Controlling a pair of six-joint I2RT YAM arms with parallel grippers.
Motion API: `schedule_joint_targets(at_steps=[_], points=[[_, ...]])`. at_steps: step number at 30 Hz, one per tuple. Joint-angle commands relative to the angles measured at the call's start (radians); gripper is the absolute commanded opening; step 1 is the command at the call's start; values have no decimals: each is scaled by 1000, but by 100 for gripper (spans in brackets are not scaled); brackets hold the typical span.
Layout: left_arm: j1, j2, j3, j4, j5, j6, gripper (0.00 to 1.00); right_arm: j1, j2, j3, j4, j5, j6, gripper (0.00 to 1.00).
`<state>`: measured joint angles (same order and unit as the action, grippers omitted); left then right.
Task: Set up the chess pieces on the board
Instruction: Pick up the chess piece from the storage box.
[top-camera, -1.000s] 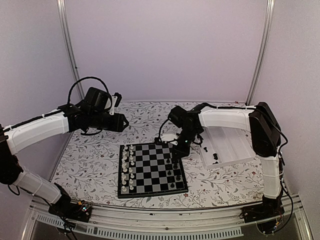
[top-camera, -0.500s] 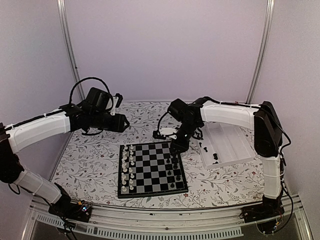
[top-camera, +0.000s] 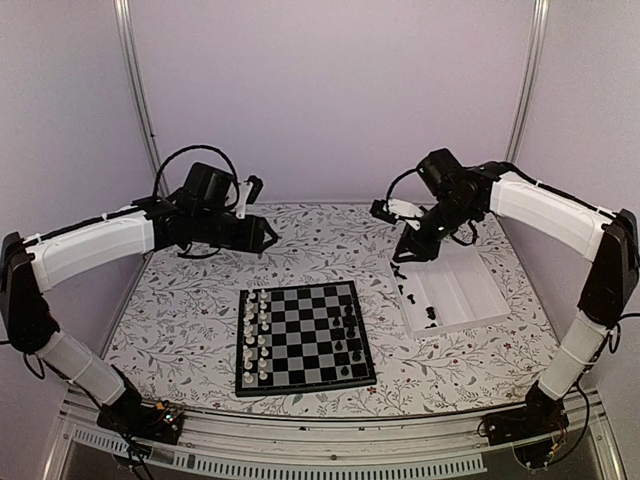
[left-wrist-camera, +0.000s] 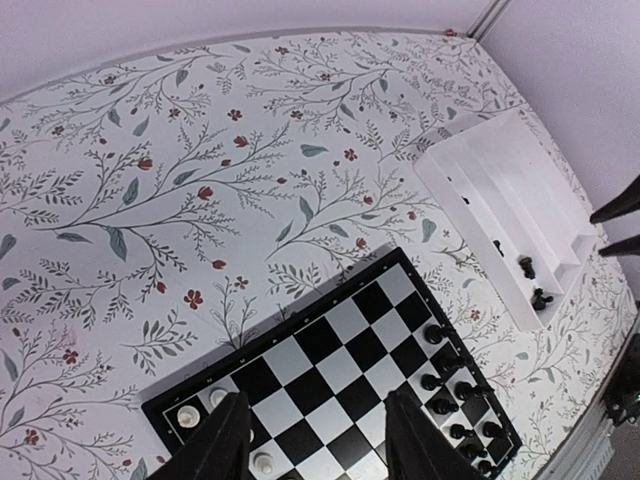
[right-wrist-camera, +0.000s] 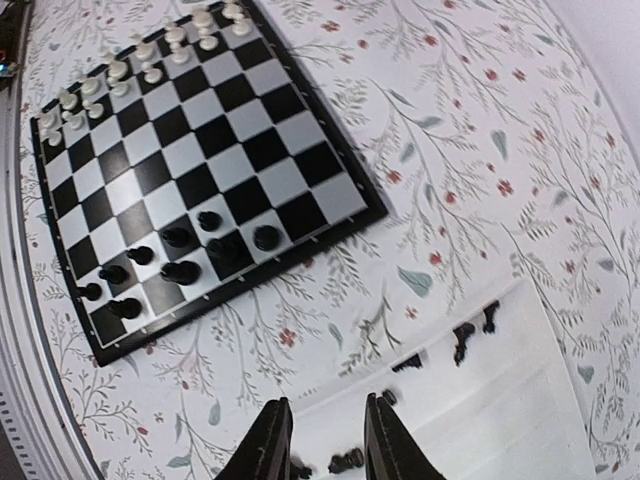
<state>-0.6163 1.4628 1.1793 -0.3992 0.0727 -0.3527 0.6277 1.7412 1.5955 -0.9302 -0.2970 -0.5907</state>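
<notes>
The board (top-camera: 300, 345) lies at the centre of the table (top-camera: 180, 320). Black chess pieces (top-camera: 347, 333) stand along its right-hand side, and the white chessmen (top-camera: 251, 335) fill its two left-hand columns. Further black pieces lie loose in the white tray (top-camera: 475, 290) to the right of the board.

The right gripper (top-camera: 404, 252) hangs above the tray's far-left corner, well apart from the pieces on the board. The tray pieces lie below and just beside its fingers (right-wrist-camera: 268, 445). The left gripper (top-camera: 268, 238) hangs above the table beyond the board's far edge.

One second ago the right gripper was low over the board's far-right corner. It has since risen and swung out to the tray. The left gripper has shifted slightly to the right.

Right fingers: narrowly parted, nothing between them, touching nothing. Left fingers (left-wrist-camera: 226, 445): parted wider, gap empty, touching nothing.
</notes>
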Motion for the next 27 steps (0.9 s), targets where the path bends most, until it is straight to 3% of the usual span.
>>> schedule_joint_targets(at_steps=[1,6,13,27], points=[[-31,62,71,45,55,15,48,-152,-76,-150,75,17,2,26],[-84,159,164,23,64,25,48,-261,-111,-282,114,17,8,26],[-138,280,308,-33,53,38,48,-266,-113,-421,154,65,-1,26],[-178,329,393,-58,36,35,49,-227,55,-325,278,39,-4,25]])
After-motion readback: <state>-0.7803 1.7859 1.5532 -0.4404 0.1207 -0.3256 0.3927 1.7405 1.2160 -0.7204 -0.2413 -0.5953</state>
